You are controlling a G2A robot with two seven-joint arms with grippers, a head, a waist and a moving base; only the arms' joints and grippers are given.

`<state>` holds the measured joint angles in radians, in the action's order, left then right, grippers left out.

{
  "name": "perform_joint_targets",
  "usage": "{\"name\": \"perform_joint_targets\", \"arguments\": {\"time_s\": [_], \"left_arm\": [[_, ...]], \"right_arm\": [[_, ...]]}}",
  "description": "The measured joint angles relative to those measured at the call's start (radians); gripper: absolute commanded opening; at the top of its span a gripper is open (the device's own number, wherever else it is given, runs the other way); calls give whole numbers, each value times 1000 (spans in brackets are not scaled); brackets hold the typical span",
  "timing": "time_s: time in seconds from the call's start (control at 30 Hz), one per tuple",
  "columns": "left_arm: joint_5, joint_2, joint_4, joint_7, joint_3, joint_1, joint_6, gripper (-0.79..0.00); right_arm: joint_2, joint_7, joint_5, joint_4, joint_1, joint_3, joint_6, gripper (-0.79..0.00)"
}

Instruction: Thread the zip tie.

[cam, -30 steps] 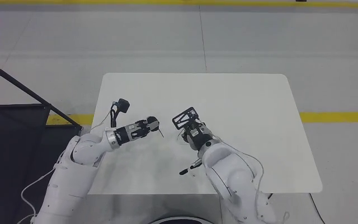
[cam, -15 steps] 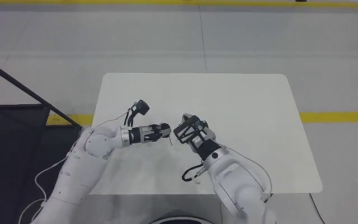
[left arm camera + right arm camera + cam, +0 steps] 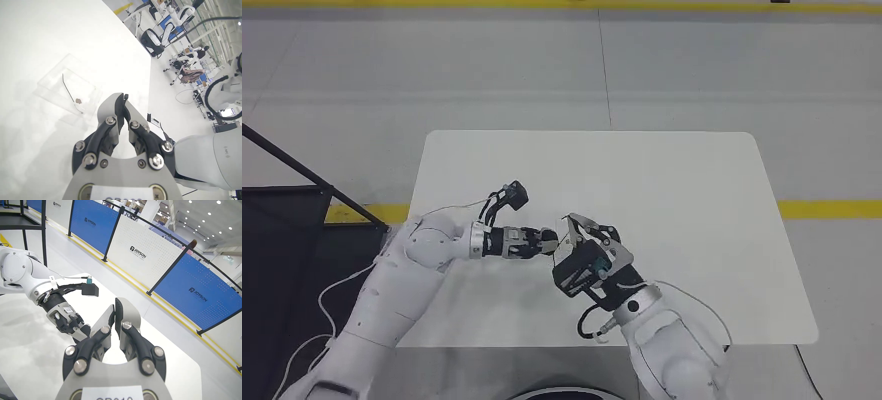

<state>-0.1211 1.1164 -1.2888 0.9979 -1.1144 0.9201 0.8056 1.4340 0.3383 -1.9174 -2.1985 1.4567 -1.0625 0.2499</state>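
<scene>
While the left fingers are clenched on a small black stub poking out at their tips, seemingly an end of the zip tie, the right fingers are pressed pad to pad well above them with nothing visible between. Beyond the left fingertips, on the smooth white table, lies a shallow, rectangular clear plastic tray holding a thin bent dark strip and a small brown fleck.

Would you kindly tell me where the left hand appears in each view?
Top view: the left hand is above the middle of the table, close to the right hand.
Left wrist view: the left hand is in the foreground, shut.
Right wrist view: the left hand is partly behind the right hand.
Shared landmark: the white table.
</scene>
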Motion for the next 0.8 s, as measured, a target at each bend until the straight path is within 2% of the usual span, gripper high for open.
{"name": "perform_joint_targets", "arguments": {"time_s": [0.13,0.23,0.37,0.6,0.8], "left_arm": [[-2,0,-2,-1,1,1,-2,-785],[-22,2,-13,-10,18,-3,-41,-785],[44,8,43,45,52,-63,-53,-785],[154,10,117,85,175,-180,-68,-785],[250,-16,137,72,293,-252,-55,-785]], "right_arm": [[0,0,1,0,0,0,0,-785],[0,-5,1,2,0,1,0,-785],[-7,-82,-35,18,8,5,13,-785],[-26,-219,-137,28,49,-17,40,-785],[-40,-267,-220,28,78,-27,53,-785]]}}
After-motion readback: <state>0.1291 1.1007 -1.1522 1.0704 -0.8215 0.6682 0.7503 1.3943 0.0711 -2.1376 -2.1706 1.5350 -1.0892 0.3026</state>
